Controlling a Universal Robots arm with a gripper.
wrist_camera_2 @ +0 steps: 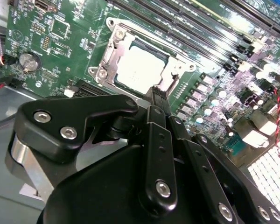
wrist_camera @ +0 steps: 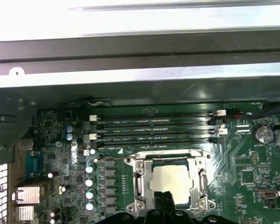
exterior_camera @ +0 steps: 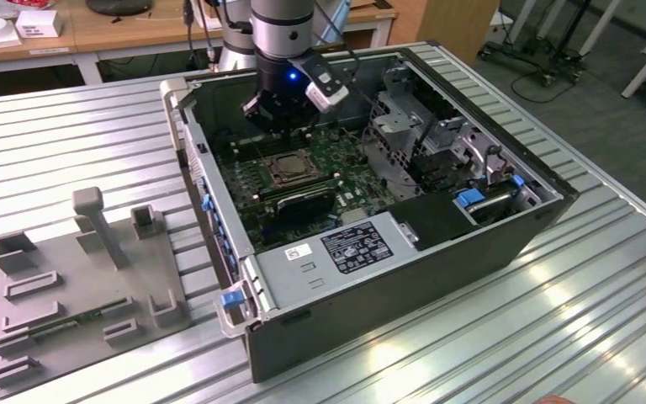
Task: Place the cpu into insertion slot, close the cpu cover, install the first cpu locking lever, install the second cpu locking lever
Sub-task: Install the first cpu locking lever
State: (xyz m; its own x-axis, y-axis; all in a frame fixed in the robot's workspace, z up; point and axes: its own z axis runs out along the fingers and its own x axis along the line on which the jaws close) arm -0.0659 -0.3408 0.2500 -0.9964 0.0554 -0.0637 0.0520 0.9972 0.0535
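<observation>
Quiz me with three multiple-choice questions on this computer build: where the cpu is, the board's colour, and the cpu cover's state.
1. Where is the cpu? A seated in the insertion slot; B lying outside the computer; C held aloft.
2. Colour of the motherboard? A blue; B green; C red.
3. The cpu cover is: A raised upright; B taken off; C lying flat around the chip.
Answers: 1 A, its silvery top sits in the socket; 2 B, green in both wrist views; 3 C, the frame lies flat.
</observation>
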